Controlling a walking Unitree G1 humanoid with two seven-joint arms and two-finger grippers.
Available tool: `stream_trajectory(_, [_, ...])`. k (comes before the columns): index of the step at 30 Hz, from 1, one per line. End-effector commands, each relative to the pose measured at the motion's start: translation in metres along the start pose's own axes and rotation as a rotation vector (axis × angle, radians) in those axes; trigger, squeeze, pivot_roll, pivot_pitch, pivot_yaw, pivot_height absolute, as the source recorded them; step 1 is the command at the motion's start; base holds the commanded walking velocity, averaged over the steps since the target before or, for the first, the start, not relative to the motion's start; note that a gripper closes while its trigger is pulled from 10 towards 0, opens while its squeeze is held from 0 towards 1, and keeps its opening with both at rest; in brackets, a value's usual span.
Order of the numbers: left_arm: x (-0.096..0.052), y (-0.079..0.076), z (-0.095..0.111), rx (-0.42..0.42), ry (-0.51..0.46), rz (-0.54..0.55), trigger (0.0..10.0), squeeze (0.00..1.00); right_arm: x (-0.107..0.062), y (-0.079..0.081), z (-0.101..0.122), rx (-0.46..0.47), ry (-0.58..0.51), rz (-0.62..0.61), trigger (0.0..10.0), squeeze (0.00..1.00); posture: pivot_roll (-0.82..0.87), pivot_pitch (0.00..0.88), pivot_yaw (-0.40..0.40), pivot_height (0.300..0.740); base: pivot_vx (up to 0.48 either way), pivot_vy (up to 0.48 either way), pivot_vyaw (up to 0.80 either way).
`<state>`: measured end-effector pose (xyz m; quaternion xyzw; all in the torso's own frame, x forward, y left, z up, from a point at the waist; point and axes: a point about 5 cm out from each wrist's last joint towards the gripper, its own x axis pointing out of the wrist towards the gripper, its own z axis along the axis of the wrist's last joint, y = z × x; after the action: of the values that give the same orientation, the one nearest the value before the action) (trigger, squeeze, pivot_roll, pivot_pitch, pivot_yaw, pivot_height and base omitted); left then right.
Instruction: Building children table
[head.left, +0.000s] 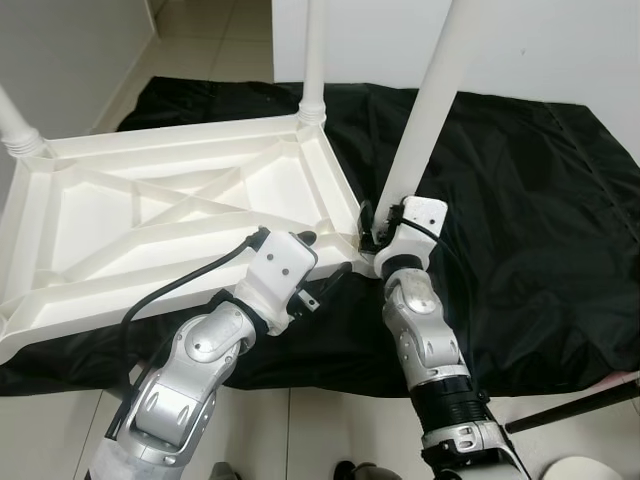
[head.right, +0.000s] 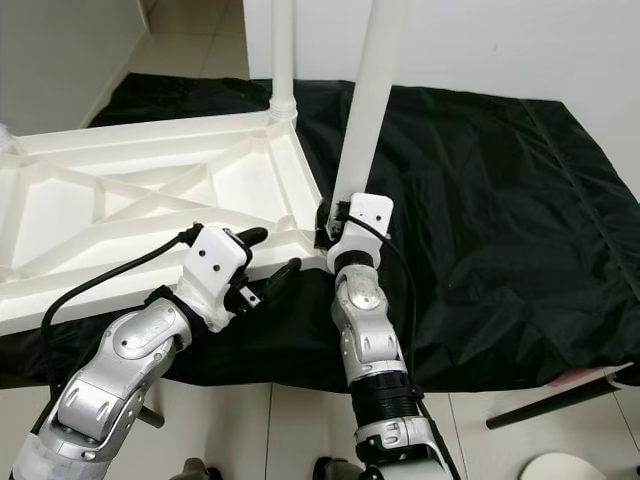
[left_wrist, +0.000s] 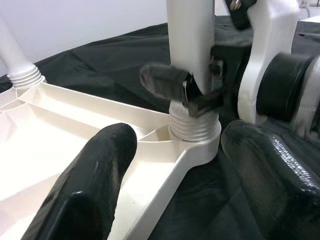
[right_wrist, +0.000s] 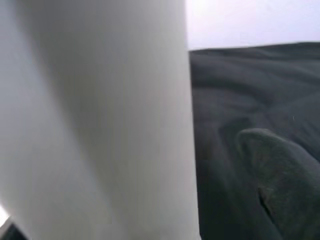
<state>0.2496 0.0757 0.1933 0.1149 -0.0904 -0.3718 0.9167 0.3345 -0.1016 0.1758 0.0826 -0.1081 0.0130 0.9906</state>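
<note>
A white plastic table top (head.left: 150, 215) lies upside down on a black cloth (head.left: 530, 220). A leg (head.left: 313, 60) stands in its far right corner, and another leg (head.left: 15, 125) in its far left corner. At the near right corner a third leg (head.left: 430, 110) stands tilted, its threaded end (left_wrist: 194, 125) in the corner socket. My right gripper (head.left: 375, 225) is open around this leg just above the thread. My left gripper (head.right: 268, 257) is open at the table's near rim, close to that corner, one finger (left_wrist: 85, 190) over the ribbed underside and the other over the cloth.
The cloth covers a table that stands on a light tiled floor (head.left: 330, 430) below a white wall (head.left: 560, 40). A dark rod (head.left: 570, 410) and a white round object (head.left: 585, 470) lie on the tiles at the near right.
</note>
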Motion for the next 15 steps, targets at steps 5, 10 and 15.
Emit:
stream_trajectory(5, [0.000,0.000,-0.001,0.005,0.009,0.029,10.0,0.00,0.006,-0.011,-0.001,-0.006,0.018,0.172,10.0,0.00,0.00,0.102,-0.031,0.740,0.000,0.000,0.00])
stream_trajectory(10, [0.001,-0.001,-0.001,0.006,0.007,0.024,10.0,0.00,0.008,-0.019,-0.006,-0.027,0.059,0.320,10.0,0.00,0.00,0.096,-0.026,0.740,0.000,0.000,0.00])
stream_trajectory(15, [0.004,-0.003,-0.003,0.010,0.015,0.008,10.0,0.00,0.012,-0.029,-0.008,-0.103,0.073,0.483,10.0,0.00,0.00,0.087,-0.021,0.740,0.000,0.000,0.00])
